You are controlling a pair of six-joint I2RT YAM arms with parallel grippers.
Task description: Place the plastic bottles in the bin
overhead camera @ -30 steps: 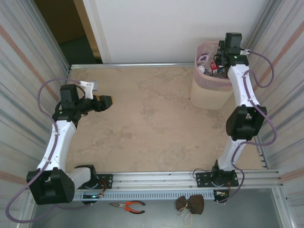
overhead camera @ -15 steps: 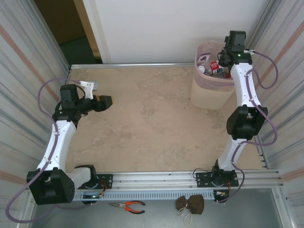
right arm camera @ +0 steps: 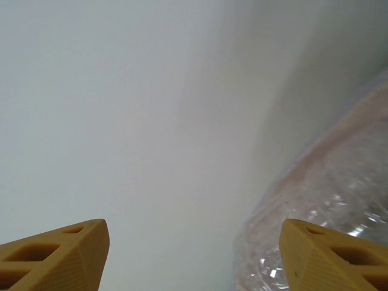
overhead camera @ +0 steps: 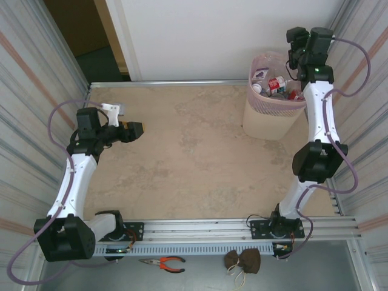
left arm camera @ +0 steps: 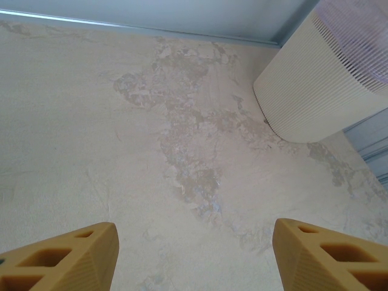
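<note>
The bottles (overhead camera: 276, 84) lie heaped inside the bin (overhead camera: 265, 118), a red-labelled one showing among the clear ones, and the bin stands upright at the far right corner of the bench (overhead camera: 182, 163), close to the back wall. Up over the bin's far right rim goes the right arm (overhead camera: 319, 115), its jaws spread wide with nothing between them, facing the white wall. Over on the other side the left arm (overhead camera: 73, 176) hangs above the bench's left part, well apart from the bin, jaws spread and empty too, aimed across towards it.

Bin (overhead camera: 267, 121) ribbed matt plastic; table (overhead camera: 182, 163) mottled, seemingly stone-like laminate.
</note>
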